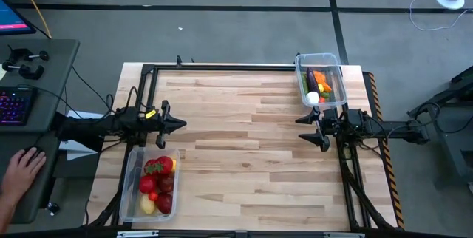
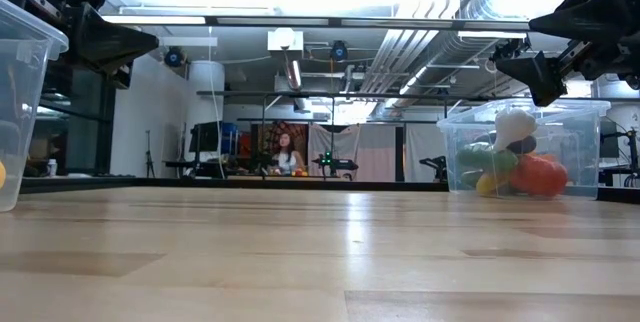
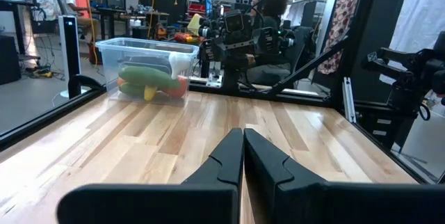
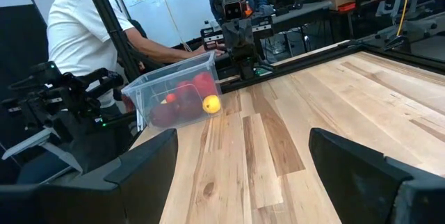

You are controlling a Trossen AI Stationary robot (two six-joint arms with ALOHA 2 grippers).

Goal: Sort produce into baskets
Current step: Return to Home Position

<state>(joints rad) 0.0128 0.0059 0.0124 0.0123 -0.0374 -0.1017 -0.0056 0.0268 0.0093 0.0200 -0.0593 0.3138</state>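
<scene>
Far left, off the worktop (image 1: 244, 142): a person's hand (image 1: 22, 168) rests on the side desk below a keyboard (image 1: 15, 106). It is well apart from both arms, so no concern for me.

Left hand (image 1: 179, 124): at the worktop's left edge, pointing inward, lifted off the boards in the low view. Its wrist view shows the fingers clenched tip to tip with nothing between them. I read this as a parked pose: no load, so it is folded shut.

Left bin (image 1: 130, 186): near-left corner, just beside the left hand. It holds the fruit (image 1: 159, 185), mostly red pieces with one lemon (image 1: 148, 205) among them. It stands within short reach of the left arm, which I take to be why the fruit sits on this side.

Middle of the worktop: I find no loose produce in any view. My judgement is that the sorting is done and only settling the arms remains.

Right bin (image 1: 298, 83): far-right corner, just beside the right hand. It holds the vegetables (image 1: 318, 89): dark eggplant (image 1: 311, 75), carrot (image 1: 324, 84), green pieces I cannot name for certain, and white garlic (image 1: 313, 97) at the end nearest that hand. Same logic, a short reach for the right arm.

Right hand (image 1: 303, 128): at the right edge, facing the left hand and well apart from it. Fingers are spread wide, released, grasping nothing, raised above the boards.
</scene>
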